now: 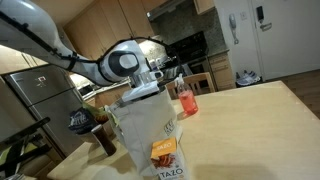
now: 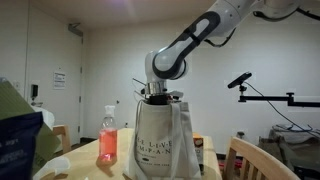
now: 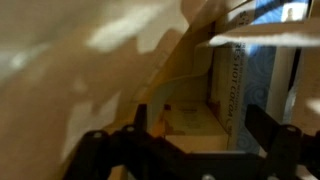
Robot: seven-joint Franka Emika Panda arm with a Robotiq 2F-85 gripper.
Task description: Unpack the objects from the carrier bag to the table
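Observation:
A cream canvas carrier bag stands on the wooden table; it also shows in an exterior view. My gripper reaches down into the bag's mouth, its fingers hidden by the bag in both exterior views. In the wrist view the fingers are spread apart and hold nothing. Between them lies a tan box, and a blue and white box stands beside it against the bag's side.
A pink bottle stands on the table beside the bag, also seen in an exterior view. A Tazo tea box sits in front of the bag. A wooden chair is near the table.

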